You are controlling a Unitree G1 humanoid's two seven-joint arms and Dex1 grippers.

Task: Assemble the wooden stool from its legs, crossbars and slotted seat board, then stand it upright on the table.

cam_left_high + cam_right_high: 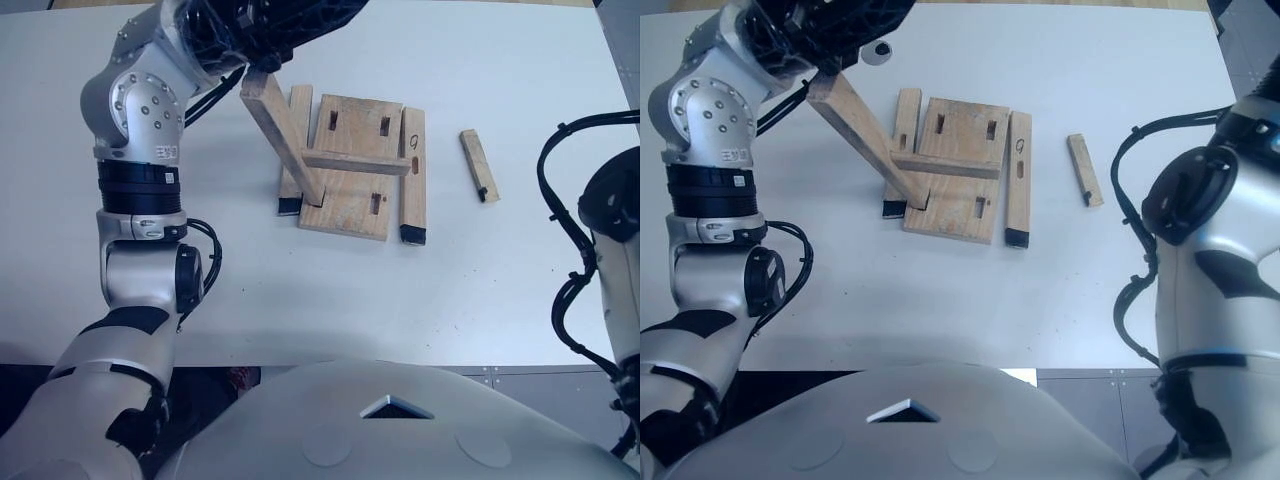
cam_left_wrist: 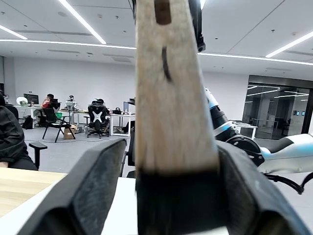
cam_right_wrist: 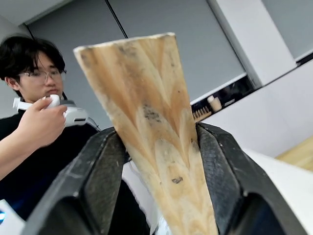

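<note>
The black fingers (image 2: pixel 93 191) of the left gripper (image 2: pixel 176 205) are pinched on the black-tipped end of a pale, square-section wooden leg (image 1: pixel 280 125), one pad on each flat face. Another leg leans steeply, with its foot at a slot near the left corner of the flat, pale slotted seat board (image 1: pixel 350 205) on the robot's side. A thin wooden crossbar (image 1: pixel 360 162) that seems joined to it reaches across above the board.

The right gripper (image 3: pixel 156 196) has its dark fingers (image 3: pixel 98 181) clamped on a grained light-wood bar (image 3: pixel 146 98).

Just beside the board's left and right edges lie two black-tipped wooden legs (image 1: pixel 298 115) (image 1: pixel 412 190). A short wooden bar (image 1: pixel 478 165) lies well to its right.

The parts look light, stiff and dry, so they should not be slippery. Gripping the flat faces suits them. The board looks likely to slide on the white table (image 1: pixel 300 300) under a sideways push.
</note>
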